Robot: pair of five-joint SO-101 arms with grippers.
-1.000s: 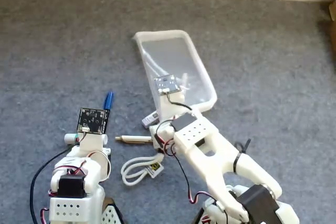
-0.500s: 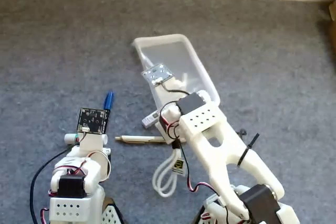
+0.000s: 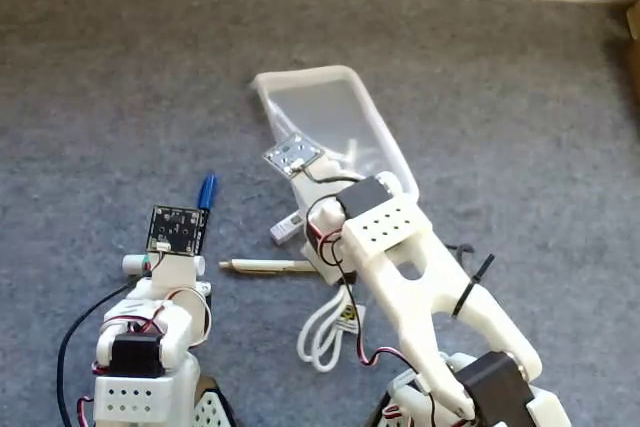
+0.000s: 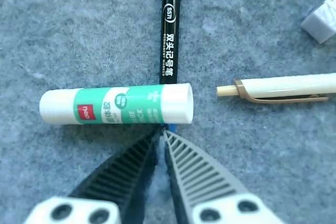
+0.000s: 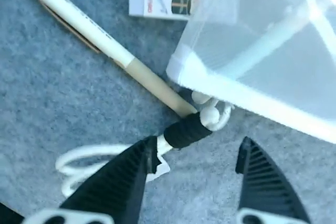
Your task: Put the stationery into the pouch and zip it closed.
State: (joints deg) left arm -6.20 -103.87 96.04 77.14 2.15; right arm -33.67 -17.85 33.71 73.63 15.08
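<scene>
Two claws are stationed: the right claw (image 5: 199, 150), spread apart, at the near edge of the translucent white-rimmed pouch (image 3: 320, 112), seemingly to feed in the coiled white cable (image 5: 184, 129) beside it, and the left claw (image 4: 161, 136), pressed together, farther off by the green-and-white glue stick (image 4: 116, 106).

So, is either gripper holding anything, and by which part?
Nothing is held. The right gripper is open at the cable, not clamping it; the left gripper is shut, empty, beside the glue stick.
</scene>
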